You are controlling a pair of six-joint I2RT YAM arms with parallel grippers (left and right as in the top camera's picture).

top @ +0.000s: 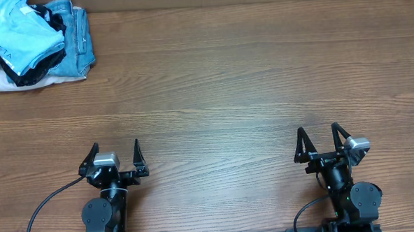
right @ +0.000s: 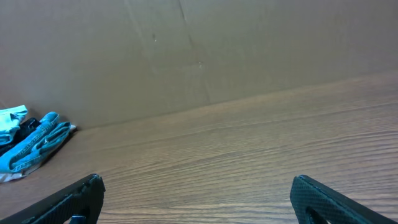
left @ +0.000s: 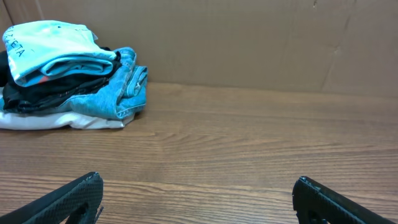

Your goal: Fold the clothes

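**Two empty claws, one pile**

Two claws sit at the frame's bottom edge, the left claw and the right claw, each spread wide and holding nothing. Upper left on the table, one sky-blue T-shirt tops a pile with one black garment, one pair of jeans and one white cloth.

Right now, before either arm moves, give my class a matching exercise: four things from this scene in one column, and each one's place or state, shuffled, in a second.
Column A
1. sky-blue T-shirt
2. black garment
3. white cloth
4. left gripper

Column B
a. bottom of the pile
b. open, holding nothing
c. top of the pile
d. middle of the pile

Pairs: 1-c, 2-d, 3-a, 4-b
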